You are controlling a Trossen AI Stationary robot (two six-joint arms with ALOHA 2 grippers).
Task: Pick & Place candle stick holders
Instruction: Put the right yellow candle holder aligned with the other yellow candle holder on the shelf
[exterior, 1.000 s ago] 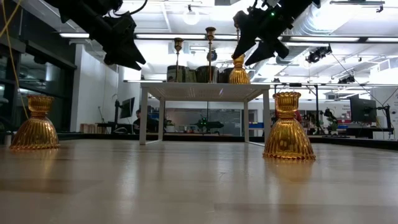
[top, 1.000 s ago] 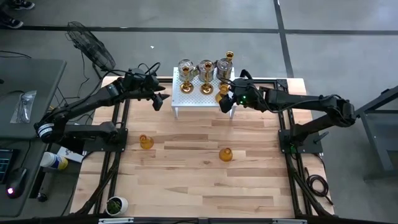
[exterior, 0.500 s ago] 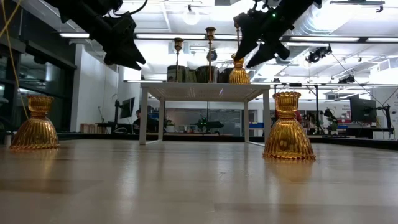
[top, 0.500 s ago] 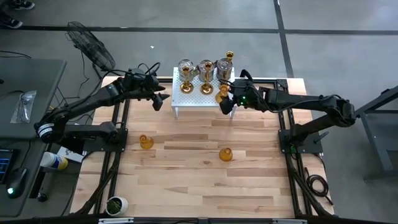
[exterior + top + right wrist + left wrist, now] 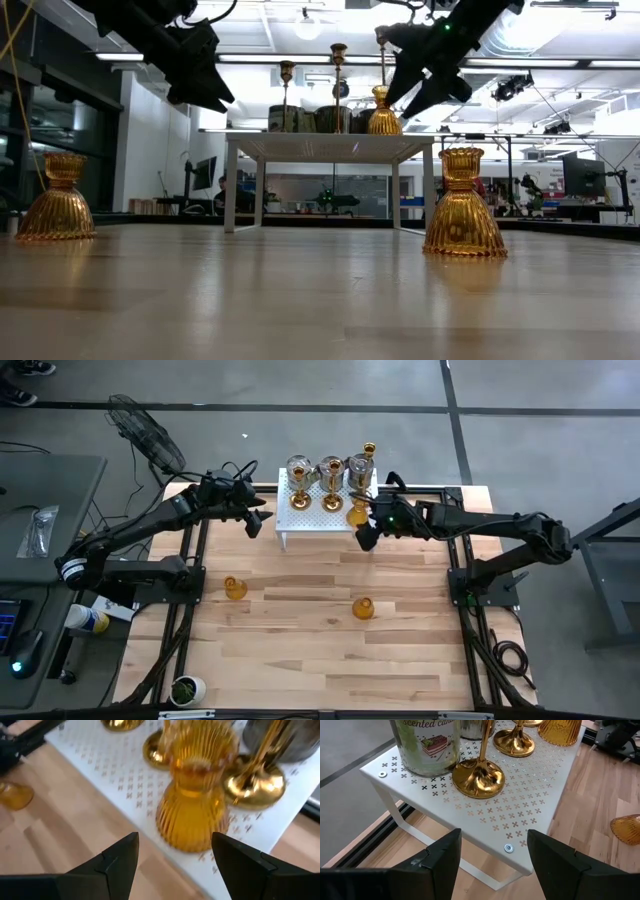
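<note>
A squat amber glass holder stands upright on the right near corner of the white perforated stand; it also shows in the high view and the low view. My right gripper is open and empty, just off that corner, with its fingers pointing at the holder. Silver scented-candle tins and a tall gold holder stand at the back of the stand. Two more amber holders stand on the table. My left gripper is open and empty by the stand's left end.
In the left wrist view, a scented-candle tin and gold stemmed holders stand on the stand. A small white pot with a plant sits at the table's near left corner. Bare wooden tabletop lies toward the near edge.
My right gripper has dipped a little, staying close to the amber holder on the stand. The holder stays upright on the stand's corner.
</note>
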